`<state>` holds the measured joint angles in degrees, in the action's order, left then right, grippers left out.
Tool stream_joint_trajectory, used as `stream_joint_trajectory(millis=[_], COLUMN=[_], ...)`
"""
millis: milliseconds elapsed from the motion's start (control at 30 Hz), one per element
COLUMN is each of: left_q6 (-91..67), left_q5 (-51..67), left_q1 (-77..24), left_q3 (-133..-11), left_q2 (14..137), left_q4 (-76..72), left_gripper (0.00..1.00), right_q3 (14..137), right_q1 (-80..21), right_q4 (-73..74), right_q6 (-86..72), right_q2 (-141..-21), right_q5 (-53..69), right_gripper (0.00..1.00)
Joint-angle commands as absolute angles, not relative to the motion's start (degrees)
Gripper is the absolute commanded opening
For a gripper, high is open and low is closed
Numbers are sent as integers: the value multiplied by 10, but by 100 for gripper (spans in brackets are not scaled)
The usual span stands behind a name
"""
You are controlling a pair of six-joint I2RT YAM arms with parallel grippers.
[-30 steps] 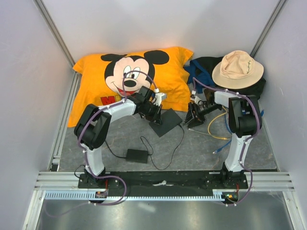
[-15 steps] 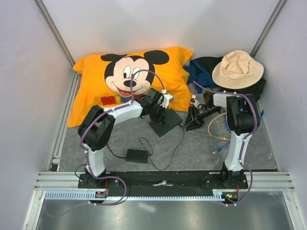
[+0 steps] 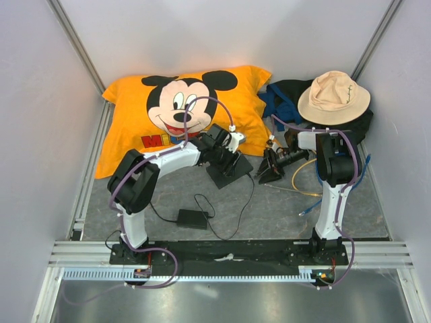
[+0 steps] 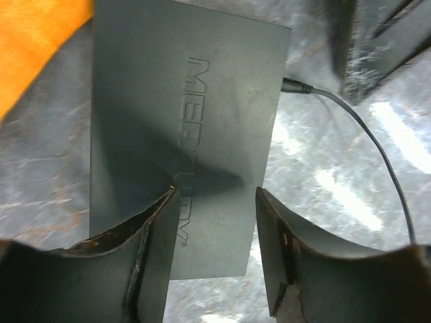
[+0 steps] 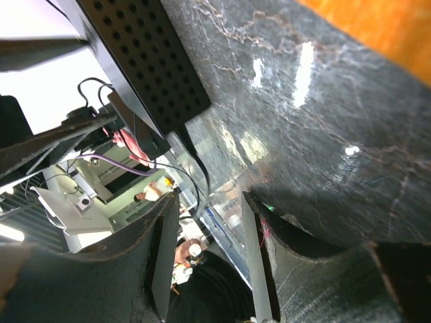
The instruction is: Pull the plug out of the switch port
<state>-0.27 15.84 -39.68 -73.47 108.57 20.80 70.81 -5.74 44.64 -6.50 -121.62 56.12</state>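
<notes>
Fingers [image 4: 149, 259] of the left gripper [image 4: 217, 195]: spread, gripping nothing. One lies over the flat matte black rectangular switch [image 4: 182, 121], the other just off its long edge, so that edge runs through the gap.

Past the fingertips, on the switch's far end, the small black barrel plug [image 4: 296, 85] is in its port. Its thin black cord [image 4: 367, 138] trails back on the outer finger's side. We judge it fully seated.

Fingers [image 5: 158, 262] of the right gripper [image 5: 210, 198]: also apart and empty, low over the grey mottled mat [image 3: 283, 208]. Ahead of them is a black perforated panel [image 5: 148, 60]; we cannot tell whether it belongs to the switch.

Change over the last second, seen from above: the left gripper was already at the switch and has barely moved; the switch has shifted slightly. The right gripper has barely moved either.

Our reading: the left is settling to brace the box and the right is lining up on the plug. The pull has not begun.

Beyond the right fingers, well apart: a beige cloth hat [image 3: 333, 96].
</notes>
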Motion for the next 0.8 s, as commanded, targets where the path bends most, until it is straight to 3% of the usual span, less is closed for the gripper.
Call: stream_joint_trajectory(millis=[0, 767], left_q6=[68, 178], left_q5=[76, 47], left_q1=[-383, -346], left_q3=[-738, -822], left_q2=[1083, 1138], left_q4=[243, 249], left_gripper=[60, 61], right_q3=[712, 689], right_q1=[-60, -68], right_q4=[403, 324], right_q6=[-53, -119], right_q2=[-1243, -1248], right_q5=[492, 521], right_gripper=[51, 55])
